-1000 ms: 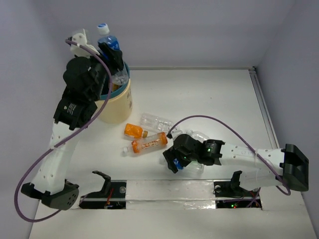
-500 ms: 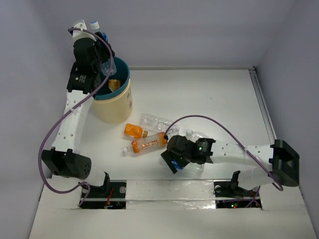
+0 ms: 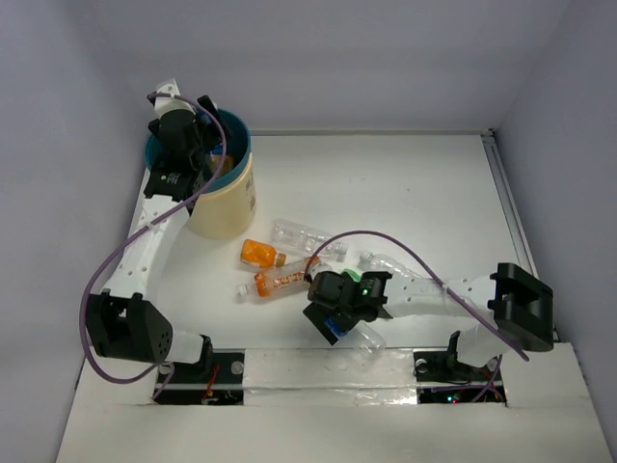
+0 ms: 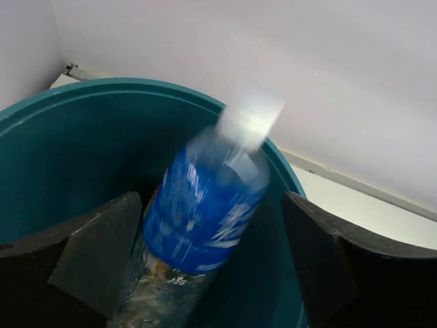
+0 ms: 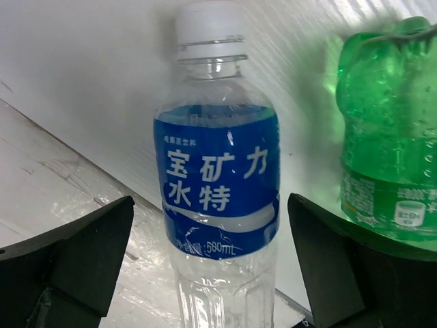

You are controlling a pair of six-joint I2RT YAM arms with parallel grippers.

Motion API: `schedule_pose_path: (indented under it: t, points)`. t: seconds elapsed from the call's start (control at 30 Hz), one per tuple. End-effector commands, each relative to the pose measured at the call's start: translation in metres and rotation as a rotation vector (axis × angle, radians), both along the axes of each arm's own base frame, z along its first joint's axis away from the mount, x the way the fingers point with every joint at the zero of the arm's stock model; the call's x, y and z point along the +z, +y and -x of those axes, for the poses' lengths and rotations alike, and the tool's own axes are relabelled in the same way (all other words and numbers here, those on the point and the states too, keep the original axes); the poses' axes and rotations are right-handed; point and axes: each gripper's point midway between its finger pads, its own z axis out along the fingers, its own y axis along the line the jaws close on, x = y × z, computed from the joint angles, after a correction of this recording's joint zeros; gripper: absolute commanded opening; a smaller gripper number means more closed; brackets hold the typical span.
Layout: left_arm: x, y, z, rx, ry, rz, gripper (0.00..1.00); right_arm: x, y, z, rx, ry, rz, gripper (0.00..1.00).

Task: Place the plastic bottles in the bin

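My left gripper (image 3: 205,147) hangs over the bin (image 3: 228,207), a round bucket with a teal rim (image 4: 102,85) and cream wall. Its jaws stand open, and a blue-labelled plastic bottle (image 4: 205,205), blurred with motion, drops between them into the bin. My right gripper (image 3: 328,321) is open near the table's front edge, straddling a second blue-labelled bottle (image 5: 218,184) that lies untouched between its fingers. A green bottle (image 5: 389,137) lies just beside it. Two orange bottles (image 3: 285,278) (image 3: 259,254) and two clear ones (image 3: 301,234) (image 3: 390,262) lie mid-table.
The bin stands at the back left, close to the side wall. A taped strip (image 3: 289,367) runs along the near table edge between the arm bases. A rail (image 3: 506,203) borders the table's right side.
The left arm brought its blue-labelled bottle down from above the bin into its mouth and opened its jaws, letting the bottle go. The right gripper slid left and nearer over the other blue-labelled bottle.
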Motion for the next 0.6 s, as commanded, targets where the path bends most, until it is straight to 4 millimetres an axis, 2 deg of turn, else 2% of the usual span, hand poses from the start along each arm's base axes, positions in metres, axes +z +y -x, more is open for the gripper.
schedule_pose_path:
  t: [0.0,0.07,0.1,0.17,0.2,0.23,0.27,0.33,0.37,0.4,0.43,0.47,0.5,0.57]
  points:
    - [0.056,0.001,0.019,-0.005,-0.179,0.043,0.83,0.008,0.022,0.003,0.042,-0.006,-0.044,1.0]
    - [0.067,0.0,0.029,-0.02,-0.204,0.059,0.87,0.005,0.027,0.003,0.048,0.001,-0.048,1.0]
    - [0.067,-0.005,0.033,-0.047,-0.2,0.067,0.87,0.004,0.028,0.003,0.049,0.003,-0.05,1.0]
    - [0.079,-0.01,0.046,-0.083,-0.226,0.088,0.86,0.0,0.033,0.003,0.053,0.01,-0.055,0.99]
    - [0.079,-0.019,0.052,-0.133,-0.221,0.112,0.86,-0.003,0.034,0.003,0.054,0.014,-0.053,0.98]
    - [0.081,-0.023,0.057,-0.162,-0.221,0.122,0.85,-0.005,0.035,0.003,0.054,0.015,-0.051,0.96]
    - [0.088,-0.034,0.071,-0.23,-0.231,0.137,0.84,-0.008,0.036,0.003,0.055,0.017,-0.048,0.89]
    - [0.086,-0.048,0.085,-0.318,-0.224,0.16,0.82,-0.012,0.035,0.003,0.047,0.015,-0.045,0.78]
    - [0.085,-0.06,0.101,-0.382,-0.213,0.164,0.81,-0.009,0.035,0.003,0.042,0.011,-0.056,0.65]
    - [0.078,-0.066,0.108,-0.409,-0.196,0.166,0.79,-0.005,0.035,0.002,0.039,0.007,-0.068,0.6]
    - [0.075,-0.07,0.115,-0.433,-0.187,0.159,0.76,0.0,0.035,0.002,0.036,0.003,-0.082,0.56]
    - [0.076,-0.077,0.132,-0.477,-0.19,0.159,0.75,0.008,0.034,0.003,0.028,0.0,-0.095,0.52]
    - [0.065,-0.078,0.137,-0.49,-0.166,0.158,0.74,0.026,0.035,0.002,0.025,-0.016,-0.144,0.51]
    - [0.066,-0.077,0.158,-0.511,-0.186,0.144,0.68,0.055,0.037,0.002,0.027,-0.036,-0.213,0.49]
